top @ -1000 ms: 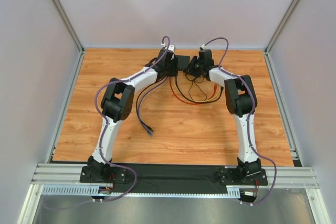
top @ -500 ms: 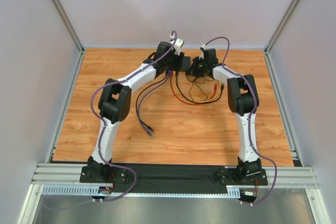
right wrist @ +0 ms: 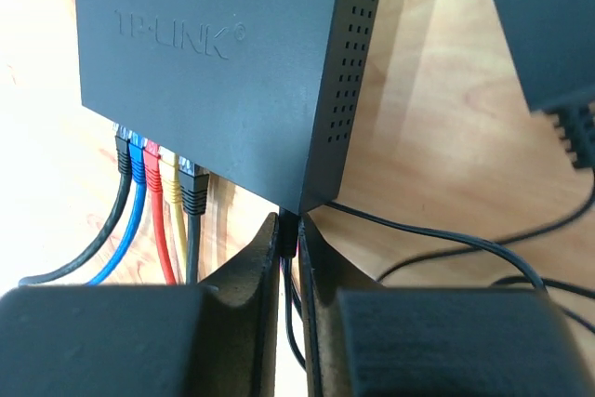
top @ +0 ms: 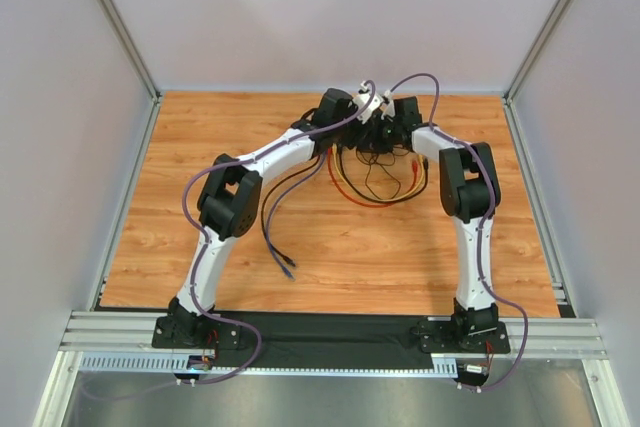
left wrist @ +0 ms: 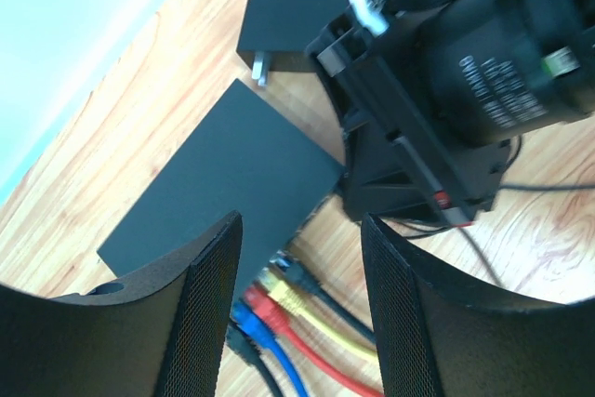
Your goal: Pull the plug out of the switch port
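The switch (right wrist: 214,62) is a flat black TP-LINK box lying on the wooden table; it also shows in the left wrist view (left wrist: 223,183). A row of plugs (right wrist: 153,160) sits in its ports: black, blue, red, yellow, black. My right gripper (right wrist: 290,230) is shut on a thin black plug (right wrist: 290,220) at the switch's corner. My left gripper (left wrist: 299,230) is open and empty, above the switch's port side and the coloured plugs (left wrist: 270,290). In the top view both grippers meet at the back centre, left (top: 362,112) and right (top: 388,132), hiding the switch.
A smaller black power adapter (left wrist: 288,30) with metal prongs lies just to the right of the switch, near the back wall. Red, yellow and black cables (top: 380,187) loop on the table in front of the switch. Purple and black cables (top: 280,237) trail toward the table's middle.
My left arm has swung right, so its gripper now sits over the switch, close to the right wrist. The right gripper has stayed at the switch, shifting slightly.
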Available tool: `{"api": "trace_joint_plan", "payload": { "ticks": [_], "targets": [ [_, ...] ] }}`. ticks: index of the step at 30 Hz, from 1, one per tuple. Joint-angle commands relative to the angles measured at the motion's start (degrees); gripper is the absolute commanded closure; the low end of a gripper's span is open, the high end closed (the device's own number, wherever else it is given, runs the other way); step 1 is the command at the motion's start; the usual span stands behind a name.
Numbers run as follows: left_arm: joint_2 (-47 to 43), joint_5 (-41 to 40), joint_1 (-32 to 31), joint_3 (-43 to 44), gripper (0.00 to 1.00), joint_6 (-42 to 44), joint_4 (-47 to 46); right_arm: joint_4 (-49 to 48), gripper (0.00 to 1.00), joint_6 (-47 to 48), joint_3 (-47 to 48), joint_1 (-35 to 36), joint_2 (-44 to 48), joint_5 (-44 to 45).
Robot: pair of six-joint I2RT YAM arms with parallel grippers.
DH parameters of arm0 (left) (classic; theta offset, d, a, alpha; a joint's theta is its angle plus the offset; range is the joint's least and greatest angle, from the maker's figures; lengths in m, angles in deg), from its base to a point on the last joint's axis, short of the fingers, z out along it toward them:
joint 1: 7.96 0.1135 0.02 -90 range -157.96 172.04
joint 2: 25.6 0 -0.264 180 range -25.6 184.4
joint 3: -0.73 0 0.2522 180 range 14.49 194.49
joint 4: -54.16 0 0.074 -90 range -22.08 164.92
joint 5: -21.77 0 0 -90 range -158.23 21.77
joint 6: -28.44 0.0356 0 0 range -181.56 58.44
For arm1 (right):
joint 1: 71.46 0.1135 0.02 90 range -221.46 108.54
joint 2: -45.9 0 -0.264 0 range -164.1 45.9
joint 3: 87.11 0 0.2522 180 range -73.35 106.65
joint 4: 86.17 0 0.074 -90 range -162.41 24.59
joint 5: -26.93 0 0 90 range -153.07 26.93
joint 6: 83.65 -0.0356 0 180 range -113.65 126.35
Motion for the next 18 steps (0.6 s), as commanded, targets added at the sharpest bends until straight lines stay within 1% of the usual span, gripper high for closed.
{"api": "trace_joint_plan", "payload": {
  "ticks": [1, 3, 4, 7, 9, 14, 18],
  "targets": [
    [0.37, 1.53, 0.65, -1.12, 0.38, 3.60, -2.70, 3.81, 0.87, 2.20, -2.74, -0.65, 2.24, 1.94],
    [0.99, 0.39, 0.57, -1.12, 0.37, 4.91, -2.35, 3.02, 0.85, 1.58, -3.10, -0.83, 2.25, 1.95],
    [1.16, 0.12, 0.57, -0.86, 0.38, 5.53, -1.91, 2.50, 0.79, 1.23, -3.18, -0.91, 2.25, 2.03],
    [1.96, -1.28, 0.65, -0.51, 0.38, 7.82, -0.16, 1.18, 0.70, 0.61, -4.32, -0.92, 3.21, 2.21],
    [3.18, -1.28, 0.65, 0.28, 0.37, 8.79, 0.81, 0.73, 0.69, 0.70, -5.20, -0.83, 4.17, 2.73],
    [6.70, -0.93, 0.57, 6.78, 0.37, 9.23, 7.14, 0.56, 0.68, 0.87, -7.31, -0.92, 6.46, 5.81],
    [8.45, -1.54, 0.65, 8.72, 0.37, 9.41, 9.25, 1.00, 0.68, 0.70, -7.58, -0.92, 7.17, 5.90]
  ]
}}
